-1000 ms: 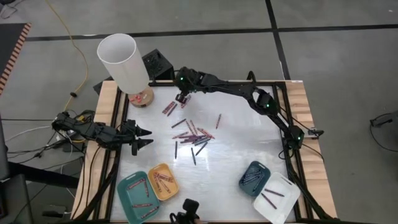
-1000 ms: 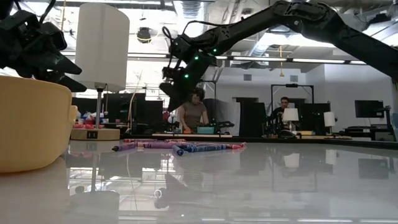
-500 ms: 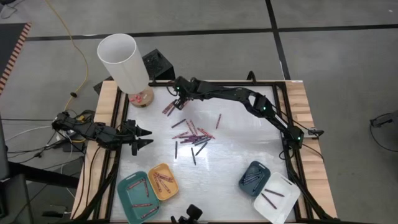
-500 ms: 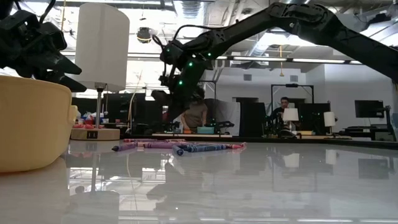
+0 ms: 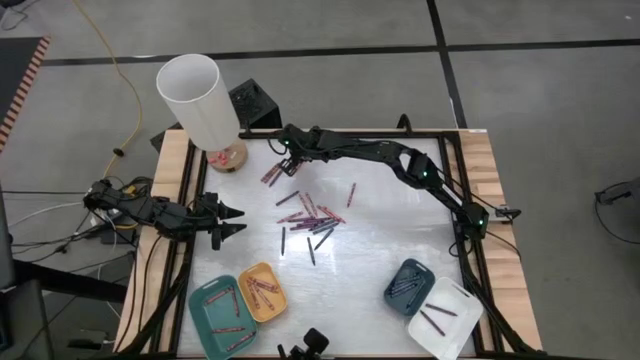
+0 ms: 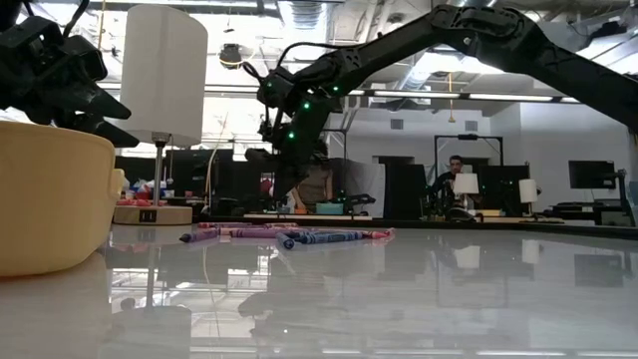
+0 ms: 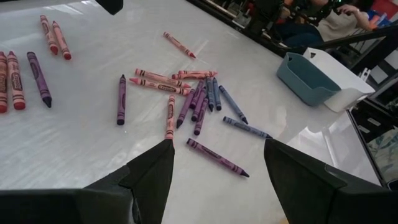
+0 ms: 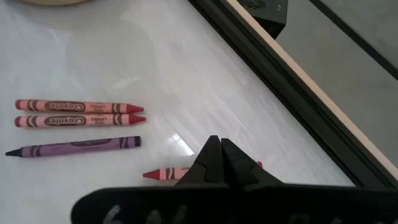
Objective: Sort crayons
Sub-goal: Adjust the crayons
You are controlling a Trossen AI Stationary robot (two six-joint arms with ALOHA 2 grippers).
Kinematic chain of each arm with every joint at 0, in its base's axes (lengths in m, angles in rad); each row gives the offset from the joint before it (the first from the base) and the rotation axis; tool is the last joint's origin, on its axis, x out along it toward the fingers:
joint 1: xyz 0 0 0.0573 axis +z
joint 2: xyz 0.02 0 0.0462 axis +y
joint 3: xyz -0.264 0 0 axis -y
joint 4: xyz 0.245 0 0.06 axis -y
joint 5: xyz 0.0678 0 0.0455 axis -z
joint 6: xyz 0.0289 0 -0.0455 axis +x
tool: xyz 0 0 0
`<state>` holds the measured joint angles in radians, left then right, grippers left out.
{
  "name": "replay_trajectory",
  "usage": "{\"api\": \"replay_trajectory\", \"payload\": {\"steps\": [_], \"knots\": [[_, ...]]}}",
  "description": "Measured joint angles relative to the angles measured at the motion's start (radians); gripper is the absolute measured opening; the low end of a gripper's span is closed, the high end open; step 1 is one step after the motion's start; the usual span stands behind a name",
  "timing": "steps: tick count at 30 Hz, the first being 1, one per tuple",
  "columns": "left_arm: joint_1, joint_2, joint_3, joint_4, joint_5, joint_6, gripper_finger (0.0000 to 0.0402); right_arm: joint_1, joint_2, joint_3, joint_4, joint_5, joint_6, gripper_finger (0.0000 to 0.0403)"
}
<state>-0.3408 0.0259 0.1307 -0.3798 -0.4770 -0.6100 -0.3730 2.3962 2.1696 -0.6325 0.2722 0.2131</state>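
The right tool (image 8: 221, 163) is being held pressed together over a red crayon (image 8: 163, 173) near the tabletop's (image 5: 400, 230) far edge, nothing gripped. The left tool (image 5: 228, 221) is being kept apart. Spreading, then lowering, is likely being called for.

The right gripper (image 5: 287, 160) sits low at the far side of the counter (image 5: 390, 230), beside a small group of crayons (image 5: 271, 175) lying just below it. The lamp (image 5: 200, 100) stands farther out to its left. A larger scatter of crayons (image 5: 310, 215) lies toward the counter's middle, nearer than the gripper. The left gripper (image 5: 232, 221) waits at the left edge, with that scatter lying ahead of its fingertips. Trays (image 5: 240, 300) lie along the near edge, nearer than both.
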Motion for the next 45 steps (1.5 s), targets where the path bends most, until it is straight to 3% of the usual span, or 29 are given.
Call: {"api": "replay_trajectory", "payload": {"steps": [13, 29, 38, 45], "knots": [[0.0, 0.0, 0.0, 0.0, -0.002, 0.0, 0.024, -0.003, 0.055, 0.022, 0.05, -0.026, 0.002, 0.0], [0.0, 0.0, 0.0, 0.0, -0.001, 0.0, 0.024, 0.006, 0.064, 0.019, 0.036, 0.004, 0.256, 0.0], [0.0, 0.0, 0.0, 0.0, -0.001, 0.0, 0.024, 0.002, 0.064, 0.18, -0.172, -0.011, 0.108, 0.0], [0.0, 0.0, 0.0, 0.0, 0.0, 0.0, 0.024, -0.03, 0.014, 0.187, -0.329, 0.044, -0.103, 0.0]]}}
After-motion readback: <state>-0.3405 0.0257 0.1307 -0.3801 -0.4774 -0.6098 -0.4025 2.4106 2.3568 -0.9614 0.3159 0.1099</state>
